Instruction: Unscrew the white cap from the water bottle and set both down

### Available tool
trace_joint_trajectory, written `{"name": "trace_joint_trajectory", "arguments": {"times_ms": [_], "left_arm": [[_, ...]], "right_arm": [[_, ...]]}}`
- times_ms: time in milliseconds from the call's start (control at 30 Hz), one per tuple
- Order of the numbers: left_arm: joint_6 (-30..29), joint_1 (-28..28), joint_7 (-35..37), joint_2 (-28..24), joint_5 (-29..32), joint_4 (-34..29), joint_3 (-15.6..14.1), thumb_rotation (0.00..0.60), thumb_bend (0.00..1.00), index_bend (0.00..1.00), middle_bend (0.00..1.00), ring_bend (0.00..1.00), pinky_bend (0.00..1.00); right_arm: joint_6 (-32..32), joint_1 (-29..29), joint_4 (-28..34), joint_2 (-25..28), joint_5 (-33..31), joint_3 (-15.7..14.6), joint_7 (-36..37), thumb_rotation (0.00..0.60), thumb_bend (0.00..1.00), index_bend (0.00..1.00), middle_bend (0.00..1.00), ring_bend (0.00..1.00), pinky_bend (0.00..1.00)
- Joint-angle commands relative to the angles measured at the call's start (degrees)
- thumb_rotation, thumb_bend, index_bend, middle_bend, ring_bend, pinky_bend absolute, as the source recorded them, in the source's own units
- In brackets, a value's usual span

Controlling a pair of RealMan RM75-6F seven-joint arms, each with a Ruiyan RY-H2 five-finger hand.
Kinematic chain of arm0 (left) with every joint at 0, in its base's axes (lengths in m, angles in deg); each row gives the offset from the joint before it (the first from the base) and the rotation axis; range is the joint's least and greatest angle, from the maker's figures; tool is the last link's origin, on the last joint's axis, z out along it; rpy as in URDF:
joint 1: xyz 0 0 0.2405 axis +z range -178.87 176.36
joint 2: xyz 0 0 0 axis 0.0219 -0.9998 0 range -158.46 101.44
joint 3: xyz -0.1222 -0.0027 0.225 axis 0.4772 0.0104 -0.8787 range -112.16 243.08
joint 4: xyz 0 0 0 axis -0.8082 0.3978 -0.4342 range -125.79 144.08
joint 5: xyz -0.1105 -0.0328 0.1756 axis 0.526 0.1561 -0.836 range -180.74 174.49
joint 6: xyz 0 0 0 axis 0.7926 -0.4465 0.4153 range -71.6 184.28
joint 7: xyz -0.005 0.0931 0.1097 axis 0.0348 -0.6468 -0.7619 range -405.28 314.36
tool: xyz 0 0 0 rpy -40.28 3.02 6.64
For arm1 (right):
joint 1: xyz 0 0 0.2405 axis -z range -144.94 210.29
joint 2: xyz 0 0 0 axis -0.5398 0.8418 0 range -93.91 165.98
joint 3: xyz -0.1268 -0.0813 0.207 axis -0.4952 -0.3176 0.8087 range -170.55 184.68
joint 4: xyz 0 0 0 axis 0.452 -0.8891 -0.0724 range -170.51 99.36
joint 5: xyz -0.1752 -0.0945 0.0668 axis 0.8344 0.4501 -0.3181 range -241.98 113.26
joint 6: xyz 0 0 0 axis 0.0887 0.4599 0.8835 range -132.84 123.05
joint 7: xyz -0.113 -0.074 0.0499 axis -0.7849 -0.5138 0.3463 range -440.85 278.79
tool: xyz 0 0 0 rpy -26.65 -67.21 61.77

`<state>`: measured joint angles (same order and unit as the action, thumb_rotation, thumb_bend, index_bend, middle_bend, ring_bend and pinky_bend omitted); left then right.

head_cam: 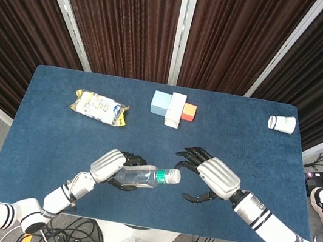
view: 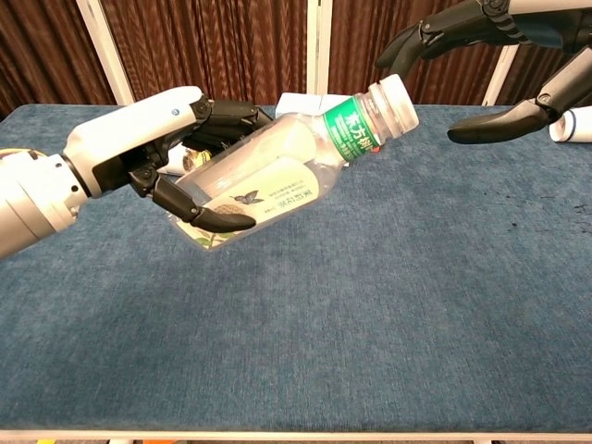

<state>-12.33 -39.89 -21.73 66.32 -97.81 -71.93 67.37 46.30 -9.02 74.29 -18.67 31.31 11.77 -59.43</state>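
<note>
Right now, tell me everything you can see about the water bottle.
The water bottle is clear plastic with a green neck band, a pale label printed with a butterfly, and its white cap still on. The left hand grips its body, holding it above the blue table, tilted with the cap end raised toward the right hand, whose fingers are spread around the cap without touching it.

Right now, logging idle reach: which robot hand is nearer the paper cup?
Right. The right robot hand is nearer the paper cup; the left robot hand is far across the table.
</note>
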Motion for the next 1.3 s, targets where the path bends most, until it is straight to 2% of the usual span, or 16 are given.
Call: {"name": "trace_joint_trajectory", "arguments": {"times_ms": [33, 800, 1300], "left_arm": [[0.0, 0.0, 0.0, 0.0, 0.1, 0.1, 0.0, 0.600, 0.48, 0.54, 0.56, 0.48, 0.59], [-0.8, -0.1, 0.5, 0.2, -0.3, 0.1, -0.4, 0.600, 0.48, 0.54, 0.56, 0.48, 0.59], [-1.2, 0.0, 0.7, 0.0, -0.2, 0.0, -0.3, 0.600, 0.48, 0.54, 0.56, 0.48, 0.59]], "right_arm": [[0.2, -0.2, 0.2, 0.1, 0.1, 0.0, 0.0, 0.429, 0.20, 0.27, 0.09, 0.00, 0.00], [3.6, 0.1, 0.6, 0.6, 0.6, -0.4, 0.1, 0.427, 0.21, 0.27, 0.09, 0.00, 0.00], [2.2, -0.1, 1.0, 0.6, -0.8, -0.9, -1.3, 0.429, 0.21, 0.27, 0.09, 0.00, 0.00]]}}
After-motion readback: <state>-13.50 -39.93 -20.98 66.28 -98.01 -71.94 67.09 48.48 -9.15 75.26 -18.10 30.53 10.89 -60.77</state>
